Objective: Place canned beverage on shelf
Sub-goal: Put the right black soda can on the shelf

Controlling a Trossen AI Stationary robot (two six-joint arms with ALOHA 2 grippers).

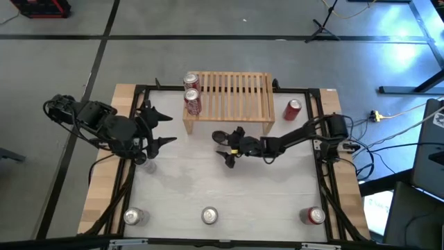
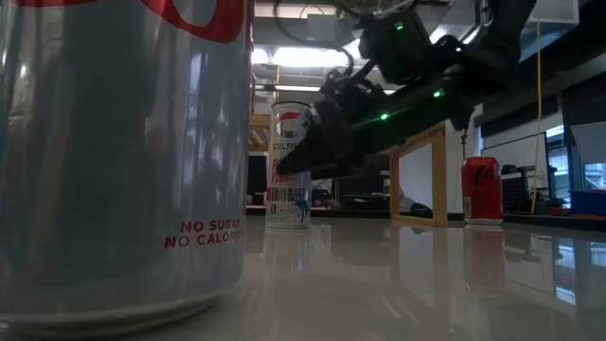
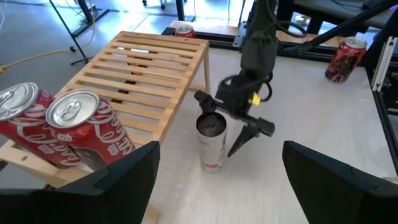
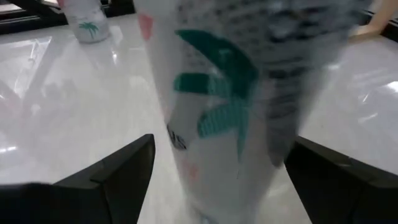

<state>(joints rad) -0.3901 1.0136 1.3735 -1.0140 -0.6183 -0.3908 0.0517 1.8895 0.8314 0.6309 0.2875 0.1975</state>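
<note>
My right gripper (image 1: 227, 148) stands wide open around the tall white slim can with the teal palm print (image 3: 211, 142), fingers either side, gripping nothing yet; I judge this the reach-to-grasp step; next I must close squarely, lift, and carry it back; beyond, the low light-wood slatted shelf (image 1: 236, 94) holds two red cans (image 1: 192, 92); my left gripper (image 1: 158, 129) waits open near the shelf's left end.
</note>
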